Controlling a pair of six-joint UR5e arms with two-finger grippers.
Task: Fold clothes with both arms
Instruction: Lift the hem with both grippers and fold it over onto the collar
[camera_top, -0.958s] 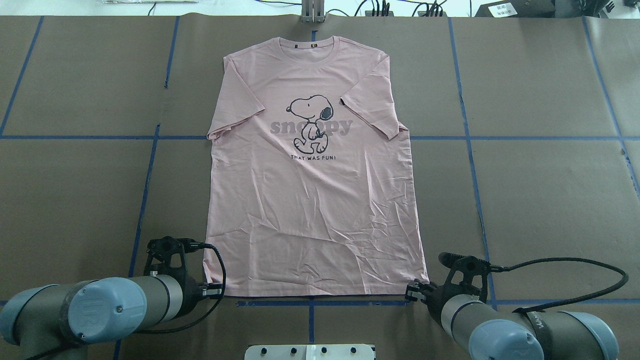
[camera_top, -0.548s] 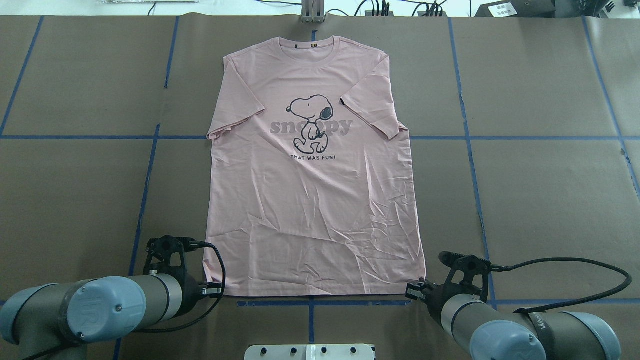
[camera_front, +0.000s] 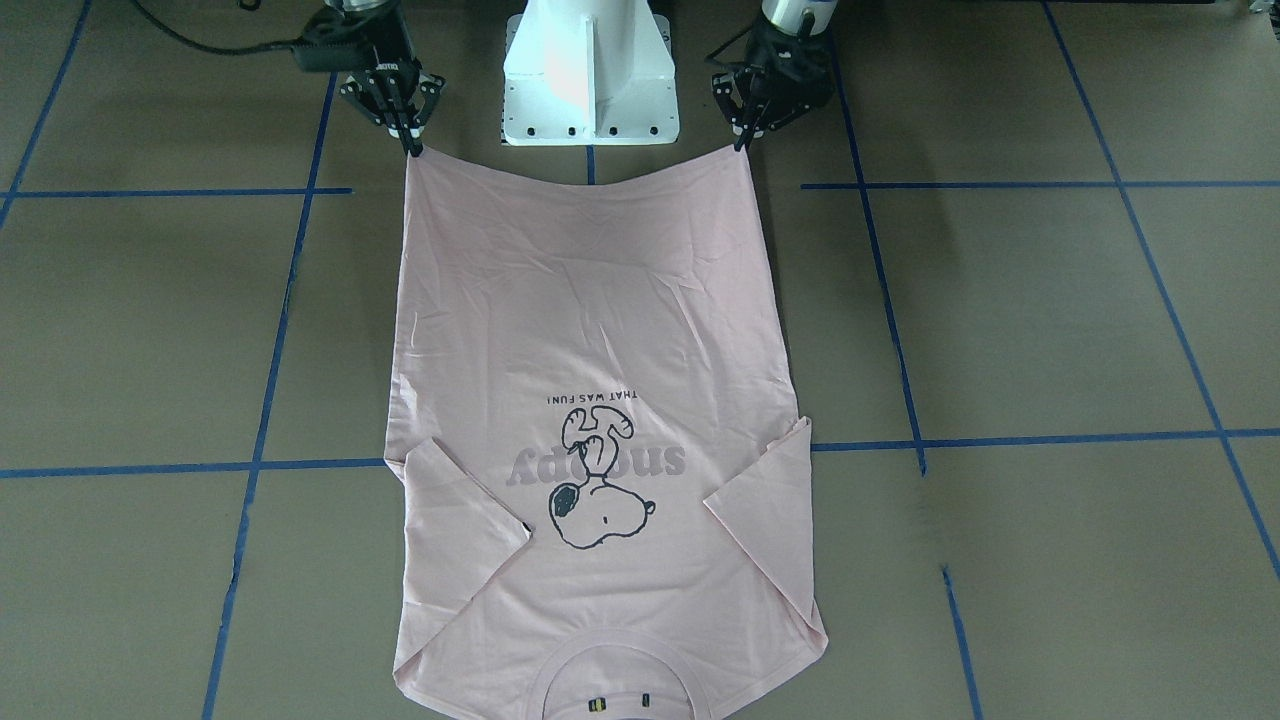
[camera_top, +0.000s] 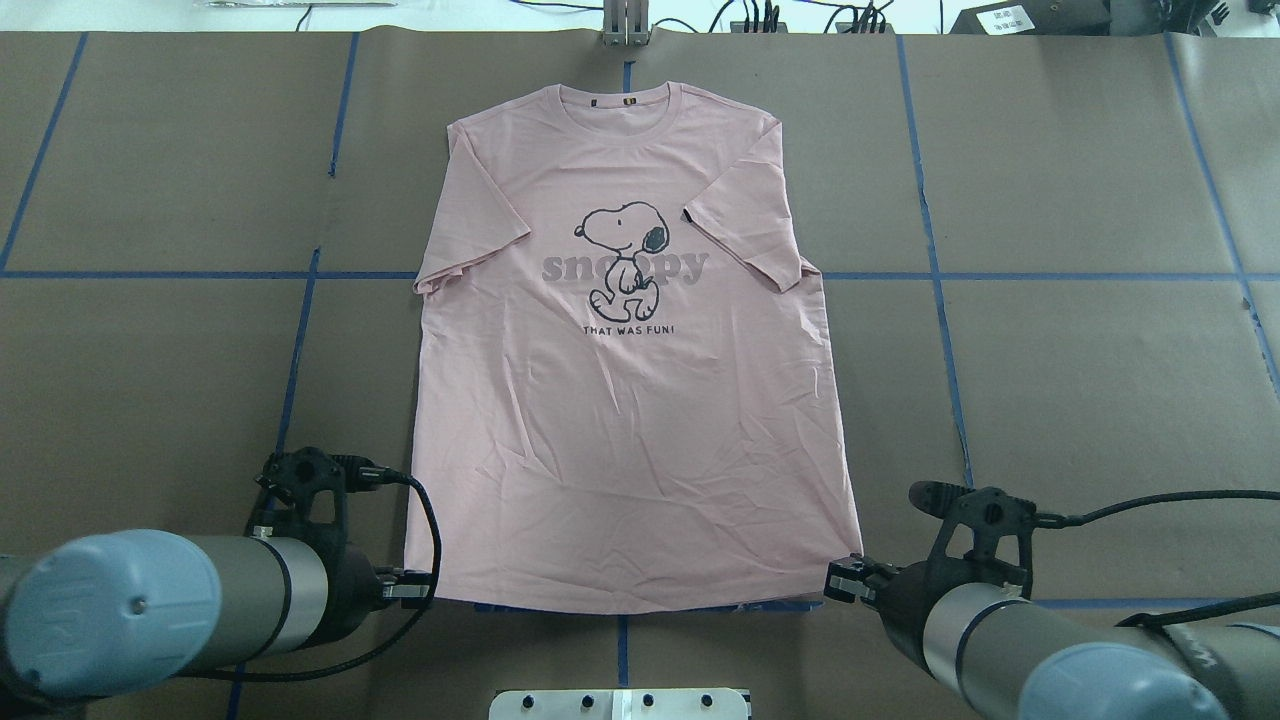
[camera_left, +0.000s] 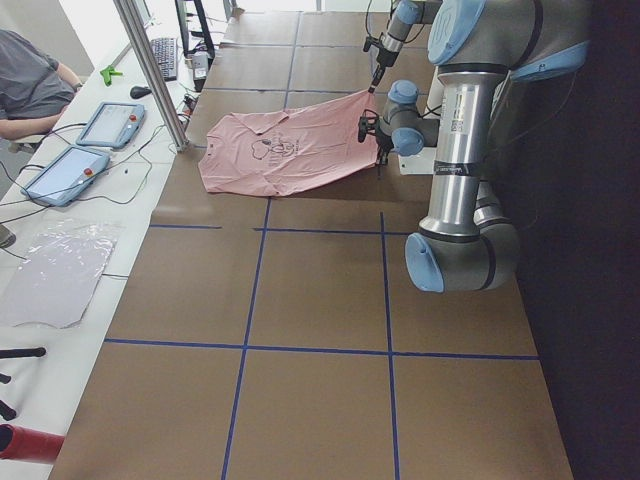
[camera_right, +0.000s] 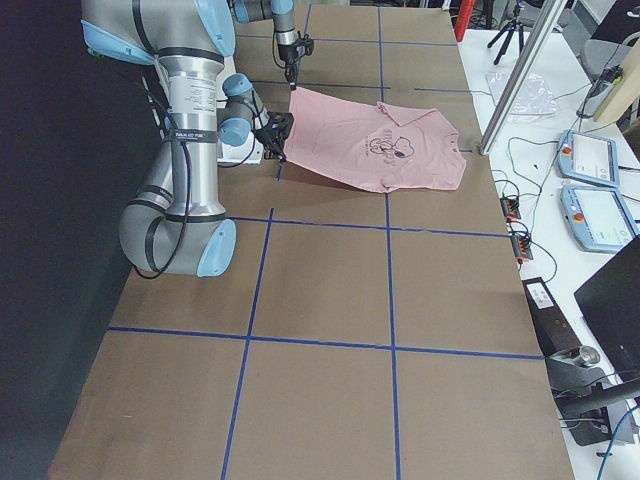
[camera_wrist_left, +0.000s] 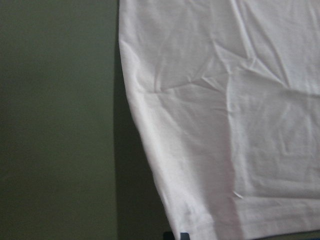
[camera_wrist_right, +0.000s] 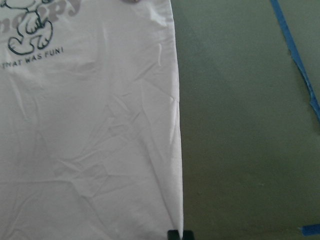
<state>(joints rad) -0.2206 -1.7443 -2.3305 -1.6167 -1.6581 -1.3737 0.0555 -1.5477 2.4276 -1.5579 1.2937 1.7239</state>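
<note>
The pale pink T-shirt (camera_top: 630, 400) lies print-up on the brown table, collar at the far side; it also shows in the front view (camera_front: 590, 330). My left gripper (camera_top: 415, 592) is shut on the near left hem corner, also seen in the front view (camera_front: 742, 146) and the left wrist view (camera_wrist_left: 177, 235). My right gripper (camera_top: 845, 580) is shut on the near right hem corner, also seen in the front view (camera_front: 412, 150) and the right wrist view (camera_wrist_right: 174, 234). The hem is raised off the table and stretched between the two grippers.
The white pedestal base (camera_front: 590, 70) stands just behind the hem. Blue tape lines (camera_top: 300, 330) grid the brown table. Beyond the far edge are a metal post (camera_top: 625, 25), cables and tablets (camera_left: 110, 122); an operator (camera_left: 30, 85) sits there.
Both grippers have lifted the hem corners. The shirt has slid a little towards the robot and its lower part is pulled smoother.
</note>
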